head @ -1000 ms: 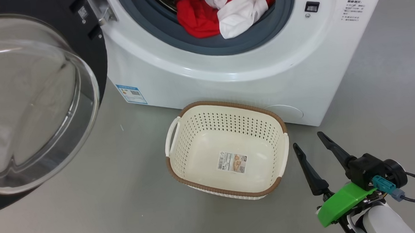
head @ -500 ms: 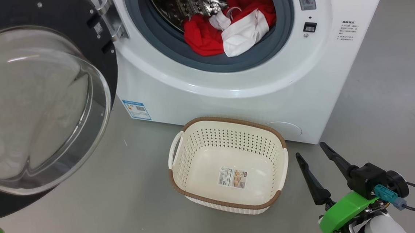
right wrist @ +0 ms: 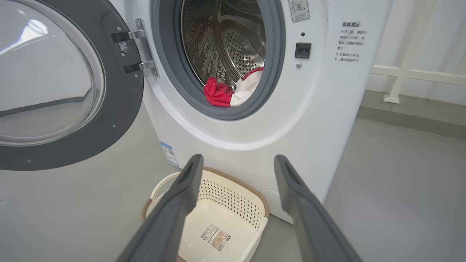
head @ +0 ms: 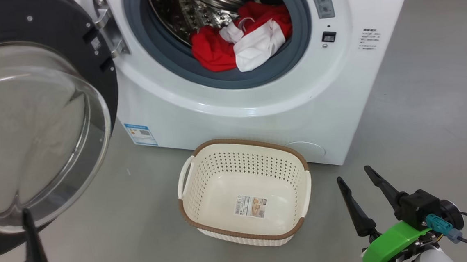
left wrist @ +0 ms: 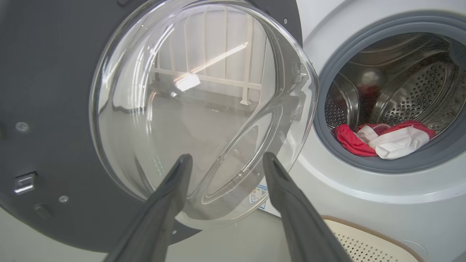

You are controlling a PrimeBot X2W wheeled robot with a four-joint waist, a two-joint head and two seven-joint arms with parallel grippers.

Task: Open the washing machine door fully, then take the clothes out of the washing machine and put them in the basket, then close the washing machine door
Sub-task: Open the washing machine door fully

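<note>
Both of my grippers are spread wide and hold nothing. The clothes [head: 244,44] lie at the front bottom of the drum, spilling onto the lower lip of the grey gasket of the washing machine [head: 257,117]. Their heap runs sideways along that lip, red bunched at the left end, white folded over the right.

In the right wrist view the heap sits almost dead ahead, above the gap between the fingers. The right gripper [head: 353,175] is low beside the right corner of the basket [head: 238,143]. The left gripper [left wrist: 226,160] faces the glass bowl of the washing machine door [head: 59,44], which stands swung out to the left on its hinge, and from there the clothes are off to the right. I judge the right arm nearer and its line clearer: up and forward over the basket into the opening.

The fabric looks soft and crumpled, bright red with white panels and a thin white loop on top. The basket stands empty on the floor, just before the machine's front, under the opening.
</note>
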